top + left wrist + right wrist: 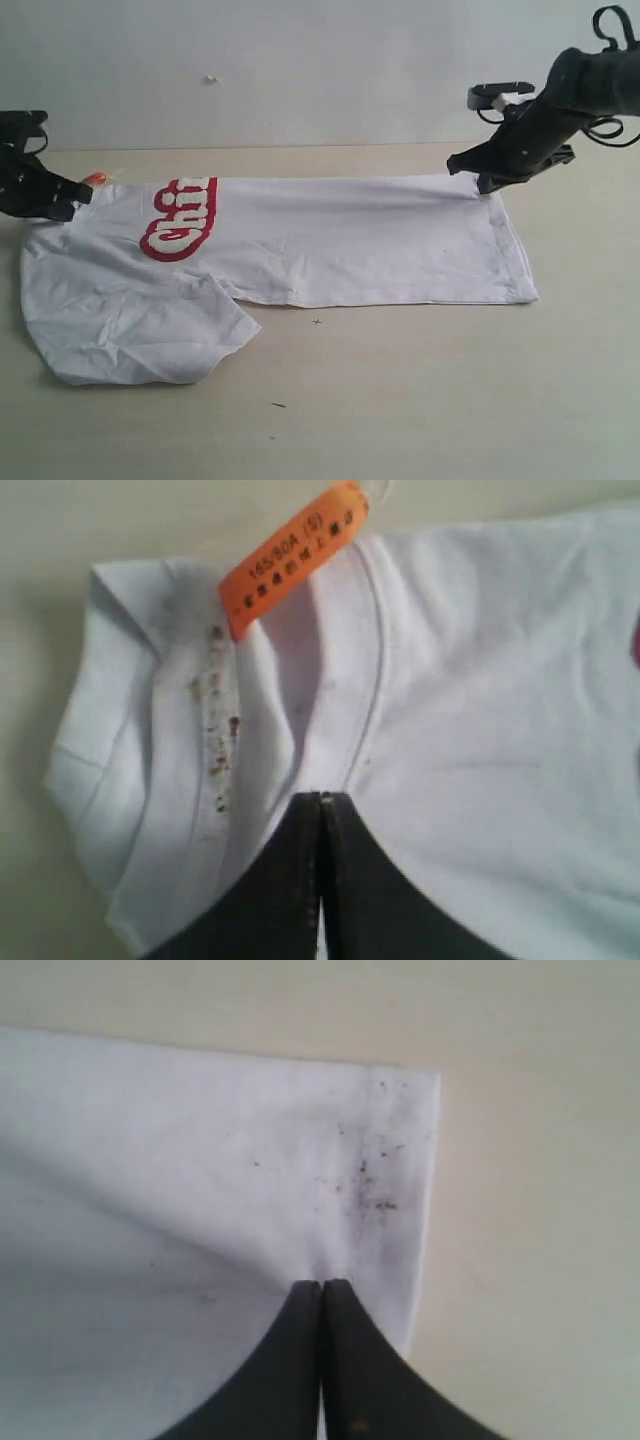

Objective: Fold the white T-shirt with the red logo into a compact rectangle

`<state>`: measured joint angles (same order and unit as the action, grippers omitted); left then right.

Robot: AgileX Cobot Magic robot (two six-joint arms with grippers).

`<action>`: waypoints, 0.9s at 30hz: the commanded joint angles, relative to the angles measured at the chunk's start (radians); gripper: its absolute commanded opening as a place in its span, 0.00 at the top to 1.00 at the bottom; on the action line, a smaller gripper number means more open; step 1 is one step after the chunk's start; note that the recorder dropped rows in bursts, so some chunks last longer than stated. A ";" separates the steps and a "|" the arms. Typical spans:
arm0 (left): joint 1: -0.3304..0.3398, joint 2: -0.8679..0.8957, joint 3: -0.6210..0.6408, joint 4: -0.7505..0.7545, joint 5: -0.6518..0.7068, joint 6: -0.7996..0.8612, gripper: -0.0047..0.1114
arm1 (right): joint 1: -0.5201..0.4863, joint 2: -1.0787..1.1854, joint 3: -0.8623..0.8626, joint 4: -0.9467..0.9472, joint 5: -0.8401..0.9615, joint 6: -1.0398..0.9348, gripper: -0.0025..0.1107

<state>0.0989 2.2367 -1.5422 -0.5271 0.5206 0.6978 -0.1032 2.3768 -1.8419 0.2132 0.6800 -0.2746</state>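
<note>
Both arms are on the white T-shirt (350,240). It lies sideways across the table (450,400), folded lengthwise, with the collar end on the left of the exterior view, the hem on the right and one sleeve splayed out at the near left. The red logo (180,222) sits at the far fold, only "Chi" showing. My left gripper (320,798) has its jaws pinched together on fabric right at the collar, near the orange neck tag (293,560). My right gripper (322,1285) is clamped the same way on the far hem corner — cloth puckers into its tips. Dark specks dot both spots.
</note>
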 commanded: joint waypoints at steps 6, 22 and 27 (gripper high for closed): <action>-0.069 -0.302 0.142 -0.009 0.267 0.173 0.96 | -0.007 -0.169 0.111 0.109 0.110 -0.104 0.98; -0.662 -0.412 0.567 0.168 -0.036 -0.064 0.40 | -0.001 -0.237 0.419 0.184 -0.099 -0.178 0.98; -0.672 -0.345 0.589 0.341 -0.043 -0.221 0.40 | -0.001 -0.237 0.419 0.197 -0.108 -0.202 0.98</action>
<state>-0.5616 1.8748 -0.9668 -0.2261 0.4882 0.5090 -0.1049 2.1489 -1.4238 0.4013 0.5836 -0.4608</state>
